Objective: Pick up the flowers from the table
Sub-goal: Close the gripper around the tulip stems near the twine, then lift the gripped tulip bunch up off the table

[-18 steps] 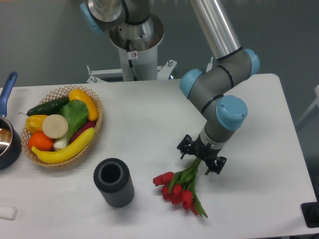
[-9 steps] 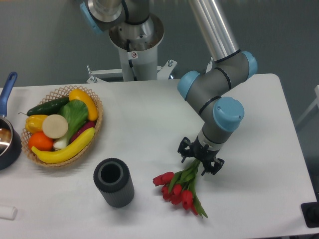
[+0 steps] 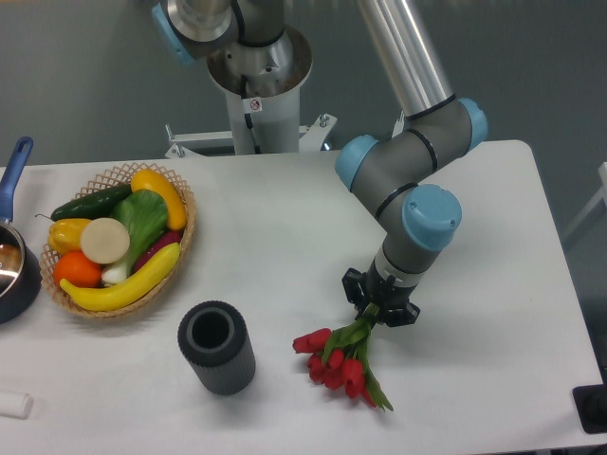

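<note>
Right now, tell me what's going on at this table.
The arm's pincer is down on the stem end of the flowers, jaws drawn in around the stems. The red heads rest on the table, near a dark cylinder. A basket of produce sits at the left, untouched.

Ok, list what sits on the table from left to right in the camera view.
Blue-handled pot → wicker basket of fruit and vegetables → dark ribbed cylinder → flowers, with the gripper at their stems. The small white object at the left edge overlaps the pot's span, so it is left out.
</note>
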Tool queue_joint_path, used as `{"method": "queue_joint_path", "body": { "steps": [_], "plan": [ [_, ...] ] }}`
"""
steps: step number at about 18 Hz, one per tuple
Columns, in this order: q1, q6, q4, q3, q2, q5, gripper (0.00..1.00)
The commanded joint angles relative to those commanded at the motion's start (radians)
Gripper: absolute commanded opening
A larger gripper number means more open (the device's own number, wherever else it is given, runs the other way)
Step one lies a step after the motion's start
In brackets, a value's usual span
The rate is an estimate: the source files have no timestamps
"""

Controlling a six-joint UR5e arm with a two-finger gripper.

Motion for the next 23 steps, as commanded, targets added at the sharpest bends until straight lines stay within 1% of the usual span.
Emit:
{"method": "queue_joint_path", "body": {
  "steps": [3,5,9,11,14,15,16,18,19,22,23],
  "plan": [
    [0.000,0.000,0.000,0.002,0.002,0.000,0.20],
    [0.003,0.005,0.002,0.014,0.012,0.000,0.20],
    [0.020,-0.001,0.003,0.046,0.077,-0.005,0.20],
    [0.021,-0.003,0.017,0.058,0.115,-0.008,0.20],
    [0.035,-0.014,0.018,0.080,0.169,-0.024,0.20],
    [0.037,-0.040,0.020,0.087,0.185,-0.047,0.20],
    [0.044,-0.075,0.020,0.103,0.207,-0.096,0.20],
    [0.058,-0.104,0.020,0.115,0.232,-0.174,0.20],
    [0.066,-0.119,0.021,0.117,0.254,-0.234,0.20],
    [0.078,-0.161,0.021,0.117,0.297,-0.349,0.20],
    [0.086,-0.187,0.021,0.117,0.319,-0.404,0.20]
  ]
}}
